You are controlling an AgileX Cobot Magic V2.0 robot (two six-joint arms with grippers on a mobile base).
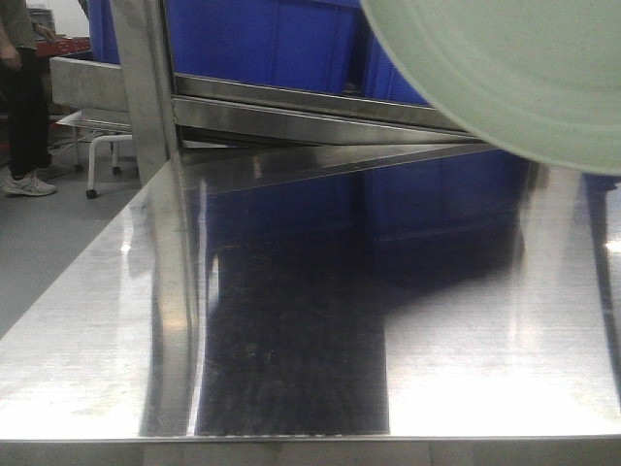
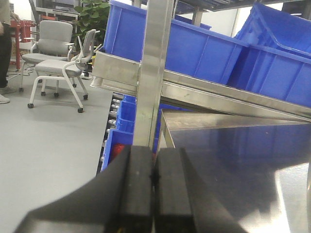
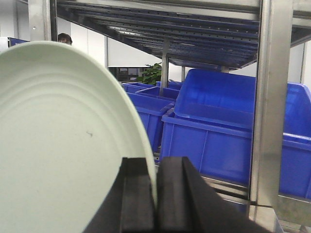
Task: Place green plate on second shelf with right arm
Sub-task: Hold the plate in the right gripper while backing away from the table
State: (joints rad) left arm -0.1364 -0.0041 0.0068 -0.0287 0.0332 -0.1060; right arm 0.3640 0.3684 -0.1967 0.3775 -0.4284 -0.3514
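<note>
One plate (image 1: 505, 78), rim pinched in the right gripper (image 3: 155, 194), hangs tilted at upper right over the table (image 1: 291, 340), high presumably for shelving; left gripper (image 2: 154, 177) closed, empty.

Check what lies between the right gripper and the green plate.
Nothing: in the right wrist view, the right gripper is shut directly on the rim of the green plate.

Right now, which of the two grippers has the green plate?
The right gripper: it is clamped on the rim of the green plate. The left gripper is shut too, but holds nothing.
</note>
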